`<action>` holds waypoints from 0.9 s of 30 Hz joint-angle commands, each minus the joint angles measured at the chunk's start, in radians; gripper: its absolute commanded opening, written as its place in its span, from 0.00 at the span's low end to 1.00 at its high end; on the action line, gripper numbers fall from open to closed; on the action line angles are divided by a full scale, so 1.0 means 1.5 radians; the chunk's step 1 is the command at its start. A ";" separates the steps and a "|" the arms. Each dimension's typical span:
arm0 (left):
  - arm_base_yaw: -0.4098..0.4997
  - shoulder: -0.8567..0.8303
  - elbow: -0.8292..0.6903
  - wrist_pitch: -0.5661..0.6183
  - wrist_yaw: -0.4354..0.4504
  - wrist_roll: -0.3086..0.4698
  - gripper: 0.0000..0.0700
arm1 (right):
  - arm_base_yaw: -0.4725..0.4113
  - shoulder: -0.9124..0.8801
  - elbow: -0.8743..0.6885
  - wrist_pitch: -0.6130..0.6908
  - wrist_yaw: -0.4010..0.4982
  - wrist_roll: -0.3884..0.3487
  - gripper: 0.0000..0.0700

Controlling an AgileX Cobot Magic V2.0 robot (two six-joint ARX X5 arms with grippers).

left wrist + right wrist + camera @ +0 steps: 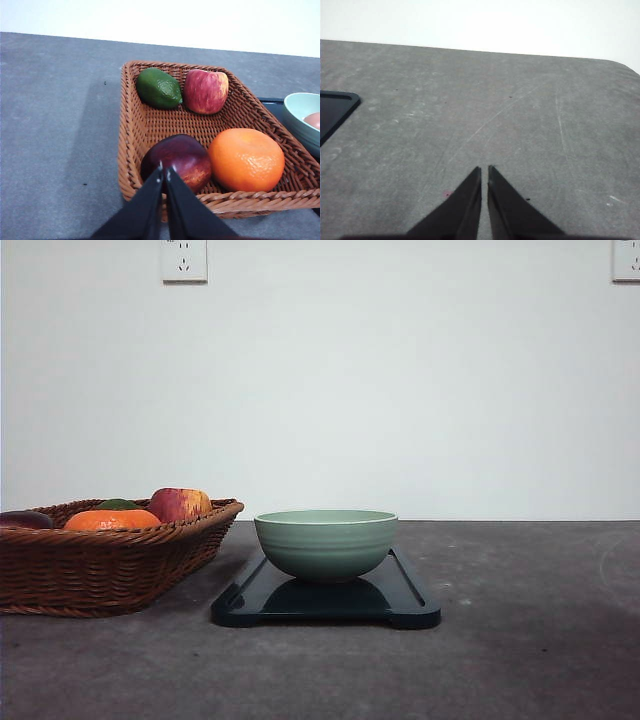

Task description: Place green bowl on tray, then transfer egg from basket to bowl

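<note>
While both arms' fingers [164, 171] [484, 170] sit closed, the egg [314, 120] rests inside the green bowl [326, 543]

We see our left gripper [165, 171], black fingers pressed together, above a brown woven wicker basket [131, 150] holding a green lime [158, 88], red-yellow apple [205, 91], dark purple-red fruit [177, 157] and orange fruit [246, 159].

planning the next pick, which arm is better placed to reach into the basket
Left. Its end effector, shut, sits at the basket rim; the right end effector, also shut, is over bare table past the tray corner. The egg looks to be in the green bowl already.
</note>
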 commanded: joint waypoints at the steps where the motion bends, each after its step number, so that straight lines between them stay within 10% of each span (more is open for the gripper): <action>1: 0.000 -0.001 -0.012 -0.008 -0.001 0.006 0.00 | -0.001 0.000 -0.005 0.005 0.001 -0.003 0.02; 27: 0.000 -0.001 -0.012 -0.008 -0.001 0.006 0.00 | -0.001 0.000 -0.005 0.005 0.001 -0.003 0.02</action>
